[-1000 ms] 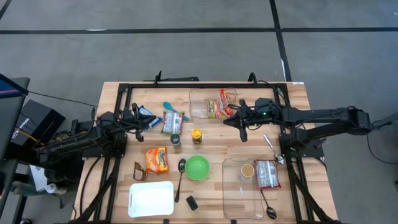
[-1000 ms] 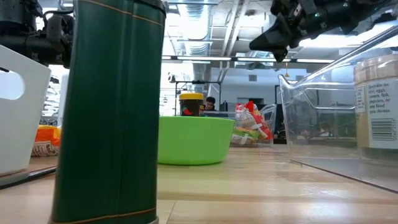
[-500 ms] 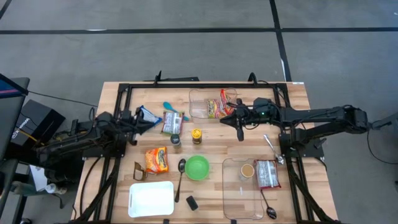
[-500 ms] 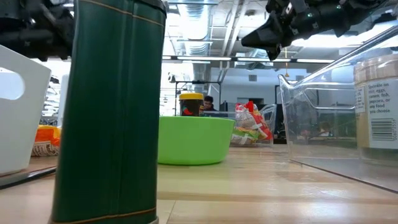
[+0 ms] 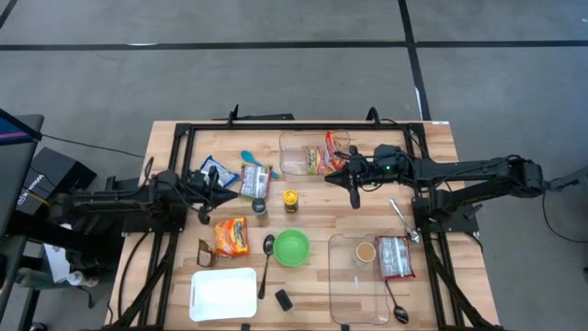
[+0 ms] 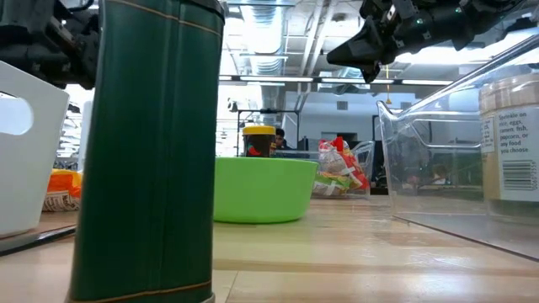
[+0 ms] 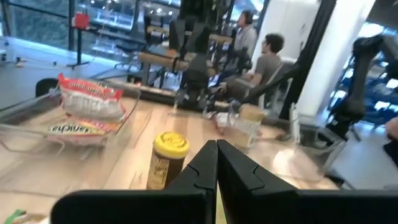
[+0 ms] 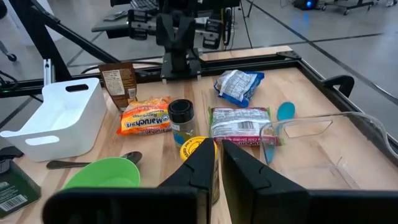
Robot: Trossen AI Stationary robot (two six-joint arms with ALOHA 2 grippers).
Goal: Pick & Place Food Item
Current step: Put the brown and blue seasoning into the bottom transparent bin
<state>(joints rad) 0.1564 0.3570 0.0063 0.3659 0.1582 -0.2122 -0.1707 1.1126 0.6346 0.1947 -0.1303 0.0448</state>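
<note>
Loose food lies on the wooden table: an orange noodle packet (image 5: 231, 236), a green-and-white packet (image 5: 254, 181), a blue-and-white packet (image 5: 219, 169), a yellow-lidded jar (image 5: 290, 200) and a dark-lidded jar (image 5: 260, 208). My left gripper (image 5: 217, 188) is shut and holds nothing; it hovers level by the blue-and-white packet, pointing toward the yellow-lidded jar (image 7: 169, 158). My right gripper (image 5: 333, 176) is shut and holds nothing, raised beside the far clear container (image 5: 292, 156), which holds red noodle packets (image 5: 322, 158). Its wrist view looks past its fingers (image 8: 205, 163) at the yellow-lidded jar (image 8: 191, 149).
A green bowl (image 5: 291, 247), a white bin (image 5: 223, 294), a brown packet (image 5: 204, 253) and spoons lie near the front. A second clear container (image 5: 342, 285) at the near right holds a jar (image 5: 366, 253), with a packet (image 5: 395, 257) beside it. A dark green box (image 6: 152, 151) blocks the low view. People sit beyond the table.
My left arm has swung toward the table's near edge and now lies level across the left side. Its shut gripper still partly hides the blue-and-white packet.
</note>
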